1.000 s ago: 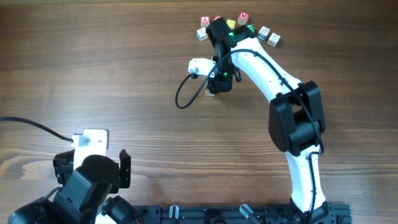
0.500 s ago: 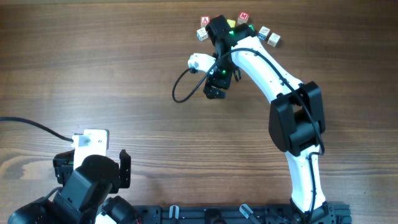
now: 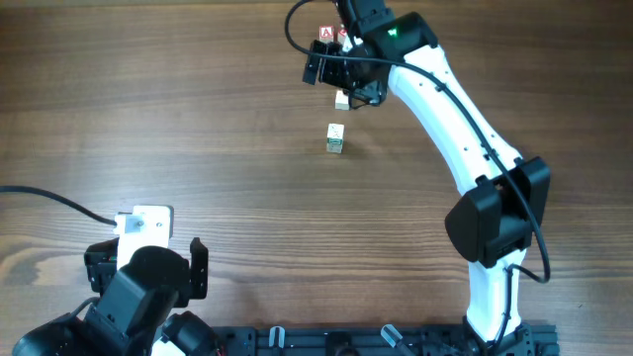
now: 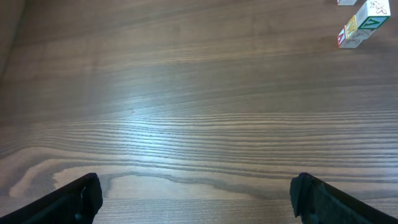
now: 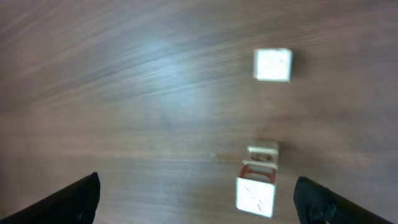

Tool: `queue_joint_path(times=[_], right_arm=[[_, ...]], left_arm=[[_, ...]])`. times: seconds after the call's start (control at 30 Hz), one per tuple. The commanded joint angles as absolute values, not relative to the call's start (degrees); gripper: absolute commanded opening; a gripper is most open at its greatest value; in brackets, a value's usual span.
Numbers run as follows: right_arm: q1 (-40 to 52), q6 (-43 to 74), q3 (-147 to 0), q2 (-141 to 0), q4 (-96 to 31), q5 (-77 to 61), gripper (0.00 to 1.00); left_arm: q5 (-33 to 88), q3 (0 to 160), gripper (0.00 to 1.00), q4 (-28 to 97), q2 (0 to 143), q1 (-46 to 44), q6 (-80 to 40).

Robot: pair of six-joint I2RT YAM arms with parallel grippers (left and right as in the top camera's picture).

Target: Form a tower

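While the right gripper (image 5: pixel 196 186) hangs with its fingers spread wide and nothing between them, we see the tower (image 3: pixel 335 138) standing free on the table (image 3: pixel 178 119). It is apart from that gripper, on the side toward the arm's base. From above we read it as a narrow column with a whitish top face and a green mark on the side turned toward us. In the right wrist view it lies below the gripper, closer to the finger at the right edge of the view than to the other. There the whitish top face is nearest and a red-framed face shows under it, but the blur keeps us from counting the cubes. In the left wrist view two cubes are plain, one on the other: the upper carries a green triangle, the lower a red mark on its side.

A single pale cube (image 3: pixel 341 100) lies near the tower without touching it, and in the overhead view it sits just beside the gripper's edge. Beyond the gripper sits a cube with a red A (image 3: pixel 326 34), and beside it another cube is half hidden by the right arm (image 3: pixel 450 109).

The left gripper (image 4: pixel 196 186) is likewise spread wide and holds nothing, with wood grain below it. The tower is well ahead of it and off to its right.
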State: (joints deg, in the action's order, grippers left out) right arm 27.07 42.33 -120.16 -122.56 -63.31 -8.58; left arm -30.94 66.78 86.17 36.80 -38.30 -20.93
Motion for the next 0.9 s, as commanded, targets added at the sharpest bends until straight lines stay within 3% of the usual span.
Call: queue_joint_path(times=[0.0,0.5,0.87], right_arm=[[30.63,50.63,-118.34,-122.52,-63.75,5.52,1.00],[35.11,54.11,-98.45,-123.59,-52.07,6.79,1.00],[35.14,50.61,-97.91,-127.09,-49.04,5.39,0.96]], left_arm=[[-30.87,66.65,1.00,86.00,36.58,-38.35,-21.67],[-30.87,66.63,1.00,86.00,36.58,-38.35,-21.67],[-30.87,66.65,1.00,86.00,36.58,-38.35,-21.67]])
